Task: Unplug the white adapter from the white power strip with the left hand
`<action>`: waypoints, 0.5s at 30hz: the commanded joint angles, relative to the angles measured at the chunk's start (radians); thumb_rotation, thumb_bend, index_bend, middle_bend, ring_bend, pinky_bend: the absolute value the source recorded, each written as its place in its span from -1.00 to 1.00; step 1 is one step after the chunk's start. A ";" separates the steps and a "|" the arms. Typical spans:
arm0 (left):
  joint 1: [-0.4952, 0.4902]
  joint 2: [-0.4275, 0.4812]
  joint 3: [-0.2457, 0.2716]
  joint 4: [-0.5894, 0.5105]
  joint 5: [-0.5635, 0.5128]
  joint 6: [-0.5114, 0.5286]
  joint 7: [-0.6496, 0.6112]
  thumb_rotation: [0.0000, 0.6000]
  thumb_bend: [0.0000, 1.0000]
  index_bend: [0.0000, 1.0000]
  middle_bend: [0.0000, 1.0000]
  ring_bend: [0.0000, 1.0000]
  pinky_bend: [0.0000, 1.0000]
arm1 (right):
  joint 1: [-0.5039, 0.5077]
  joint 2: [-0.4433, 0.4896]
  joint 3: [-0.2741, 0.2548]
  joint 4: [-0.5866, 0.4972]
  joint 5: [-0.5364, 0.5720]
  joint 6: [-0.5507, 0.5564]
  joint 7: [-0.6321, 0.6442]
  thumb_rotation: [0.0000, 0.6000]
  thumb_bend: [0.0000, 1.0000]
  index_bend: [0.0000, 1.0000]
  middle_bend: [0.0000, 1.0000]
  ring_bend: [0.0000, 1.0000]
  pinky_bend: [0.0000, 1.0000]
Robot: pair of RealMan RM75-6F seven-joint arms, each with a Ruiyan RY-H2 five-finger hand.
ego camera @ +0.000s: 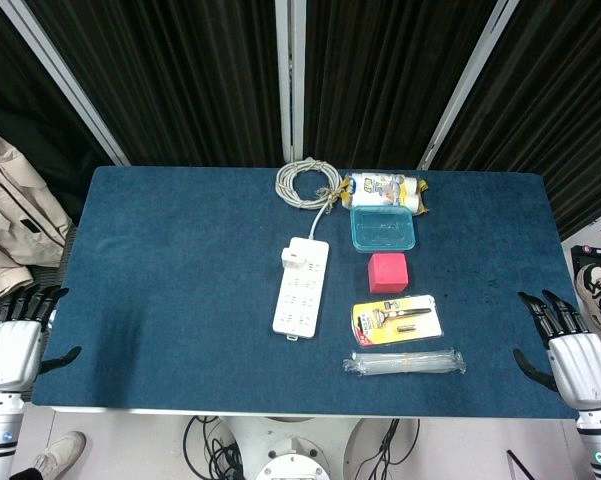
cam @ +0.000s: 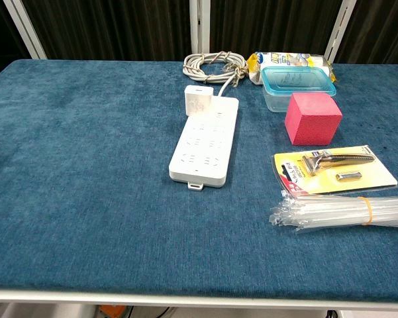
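A white power strip (ego camera: pixel 301 288) (cam: pixel 206 140) lies near the table's middle, its coiled cord (ego camera: pixel 306 182) (cam: pixel 214 66) at the far edge. A small white adapter (ego camera: pixel 294 259) (cam: pixel 197 101) stands plugged into the strip's far left corner. My left hand (ego camera: pixel 18 340) hangs open off the table's left front corner, well away from the strip. At the right front corner my right hand (ego camera: pixel 570 350) is also open, fingers spread, holding nothing. Neither hand shows in the chest view.
Right of the strip sit a clear blue-lidded box (ego camera: pixel 383 228) (cam: pixel 297 87), a red cube (ego camera: pixel 388 272) (cam: pixel 312 118), a carded razor (ego camera: pixel 397 320) (cam: pixel 333 169) and a bundle of clear straws (ego camera: pixel 404 361) (cam: pixel 344 211). A packet of white rolls lies at the back.
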 commanded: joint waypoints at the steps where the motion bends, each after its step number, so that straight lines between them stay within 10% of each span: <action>1: -0.008 0.001 -0.007 -0.005 -0.005 -0.015 0.014 1.00 -0.87 -0.63 -0.67 -0.82 -0.82 | 0.008 0.000 0.005 0.003 -0.005 -0.017 0.000 1.00 -0.56 -0.87 -0.69 -0.88 -0.70; 9: -0.049 0.009 -0.031 -0.016 0.012 -0.058 0.036 1.00 -0.87 -0.63 -0.67 -0.82 -0.82 | 0.041 0.009 0.003 -0.023 -0.078 -0.050 -0.011 1.00 -0.56 -0.87 -0.69 -0.88 -0.71; 15: -0.194 0.026 -0.100 -0.022 0.087 -0.168 0.013 1.00 -0.87 -0.63 -0.67 -0.82 -0.82 | 0.213 0.025 -0.004 -0.134 -0.189 -0.289 -0.033 1.00 -0.55 -0.99 -0.80 -0.99 -0.81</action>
